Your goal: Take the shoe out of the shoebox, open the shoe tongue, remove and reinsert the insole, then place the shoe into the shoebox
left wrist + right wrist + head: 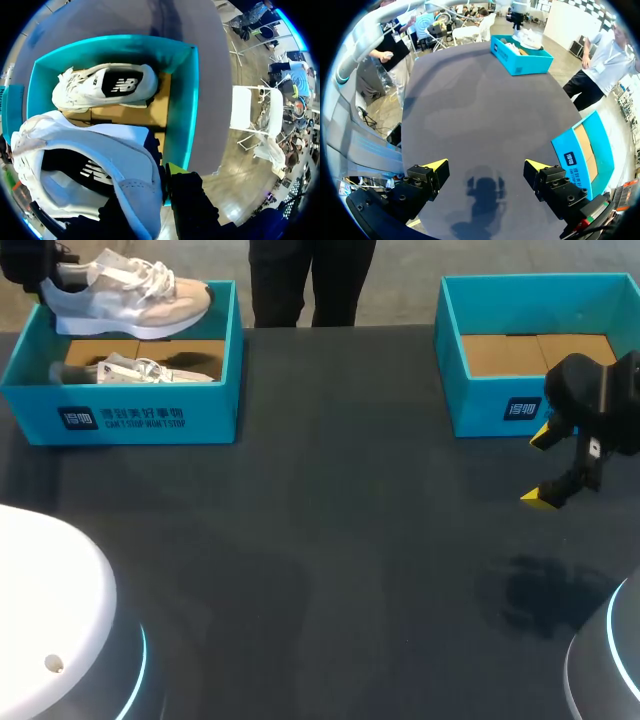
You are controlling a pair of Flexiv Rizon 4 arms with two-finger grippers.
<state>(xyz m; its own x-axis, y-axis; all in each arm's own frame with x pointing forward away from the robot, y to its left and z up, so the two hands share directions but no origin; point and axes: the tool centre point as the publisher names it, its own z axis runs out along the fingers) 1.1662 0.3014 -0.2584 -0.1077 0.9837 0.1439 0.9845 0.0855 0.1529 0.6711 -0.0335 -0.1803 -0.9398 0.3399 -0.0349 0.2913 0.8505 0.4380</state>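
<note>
A white and beige shoe [130, 295] hangs above the left teal shoebox [150, 420], its toe pointing right. My left gripper [40, 270] is shut on its heel. In the left wrist view the held shoe [100, 165] fills the space by the fingers, with one yellow fingertip [175, 167] showing beside the heel. A second white shoe [105, 85] stands upright on the cardboard floor of the box [182, 110], also visible in the head view [140, 368]. My right gripper [540, 467] hovers open over the table, empty [487, 165].
Another teal shoebox [500, 410] stands at the back right, just behind my right gripper, with only cardboard inside. In the right wrist view this box [585, 150] is beside the gripper and the left shoebox [522, 62] is far ahead across the dark table [330, 560].
</note>
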